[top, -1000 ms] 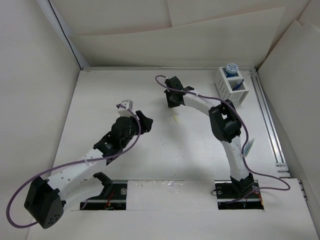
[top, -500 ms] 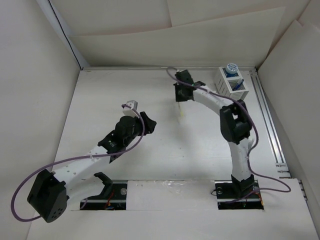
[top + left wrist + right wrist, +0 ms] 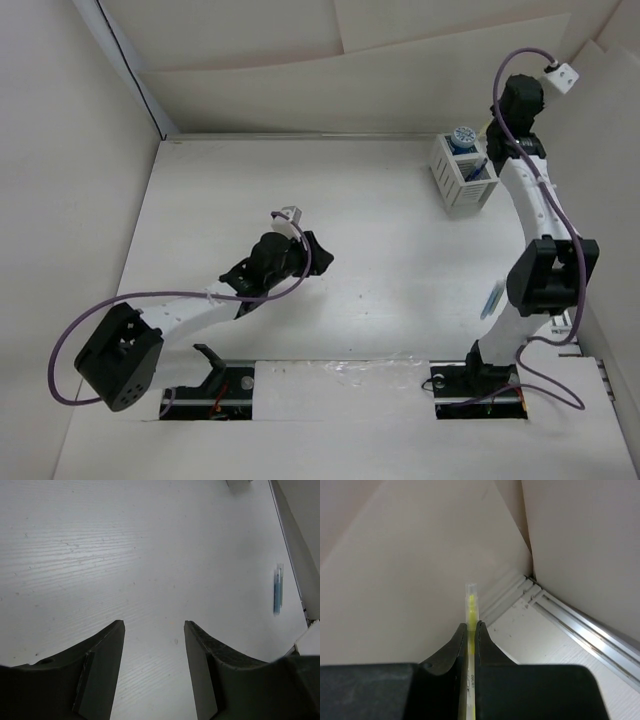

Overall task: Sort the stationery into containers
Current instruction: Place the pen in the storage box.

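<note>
1. Currently the right gripper [image 3: 471,626] is clamped all the way down on the thin pale-yellow stick [image 3: 470,600]. The jaws pinch its shaft and the clear-capped tip sticks out past the fingertips.
2. The right arm is held high at the far right of the cell. The wrist view looks past the stick tip at the corner where the white wall panels [image 3: 395,570] meet, with an aluminium rail [image 3: 580,630] below. I can't make out the stick itself in the top view.
3. The left gripper [image 3: 152,627] is partly open with nothing between its fingers, only bare white table [image 3: 150,555] in the gap. It hangs low over mid-table, well away from the stationery.
4. The small white slatted organizer box [image 3: 463,172], which has two compartments, sits at the far right corner of the table, just beside the right arm's forearm.
5. A round blue-and-white patterned roll [image 3: 462,137] sits in the box's far compartment and pokes above the rim. Only one roll is visible.
6. The thin dark blue pen [image 3: 480,168] stands tilted in the near compartment.
7. The short light-blue stick [image 3: 277,589] lies flat on the table on the right side, close to the right arm's lower link. It is outside the box and no gripper touches it.
</note>
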Robot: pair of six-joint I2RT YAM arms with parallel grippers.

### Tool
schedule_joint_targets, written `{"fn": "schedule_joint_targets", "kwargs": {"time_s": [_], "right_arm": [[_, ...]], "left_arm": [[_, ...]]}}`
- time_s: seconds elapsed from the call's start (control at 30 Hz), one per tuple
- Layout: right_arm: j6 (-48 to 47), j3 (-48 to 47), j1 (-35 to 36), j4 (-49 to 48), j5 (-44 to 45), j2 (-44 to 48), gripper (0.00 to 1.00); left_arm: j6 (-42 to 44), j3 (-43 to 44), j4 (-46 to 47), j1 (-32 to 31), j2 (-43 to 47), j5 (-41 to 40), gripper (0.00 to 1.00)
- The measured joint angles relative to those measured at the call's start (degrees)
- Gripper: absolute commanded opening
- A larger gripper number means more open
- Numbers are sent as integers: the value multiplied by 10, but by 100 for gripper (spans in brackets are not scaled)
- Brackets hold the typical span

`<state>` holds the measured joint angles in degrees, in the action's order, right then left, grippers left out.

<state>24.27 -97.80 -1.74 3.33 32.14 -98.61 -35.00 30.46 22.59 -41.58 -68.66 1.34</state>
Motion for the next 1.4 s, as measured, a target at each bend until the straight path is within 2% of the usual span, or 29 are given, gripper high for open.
{"fn": "schedule_joint_targets", "kwargs": {"time_s": [0.33,0.7,0.97,1.0,1.03,1.17,1.2,1.3,1.4], "right_arm": [[-20,41,4,-28,48,-112,0],[-77,50,12,-90,110,-128,0],[-99,104,31,-116,134,-131,0],[-100,110,34,-116,136,-131,4],[-102,116,37,-117,138,-131,14],[-100,139,44,-124,142,-131,40],[-99,147,47,-126,141,-129,50],[-96,175,56,-124,139,-113,72],[-85,193,63,-113,134,-80,85]], "left_arm": [[1,0,25,0,-51,26,46],[1,0,39,0,-55,32,46],[2,0,42,0,-55,32,46],[2,0,42,0,-55,32,46],[2,0,42,0,-55,32,46],[7,3,42,0,-59,34,46],[9,5,43,0,-64,35,46],[16,16,42,0,-80,41,46],[29,42,29,-13,-104,40,49]]}}
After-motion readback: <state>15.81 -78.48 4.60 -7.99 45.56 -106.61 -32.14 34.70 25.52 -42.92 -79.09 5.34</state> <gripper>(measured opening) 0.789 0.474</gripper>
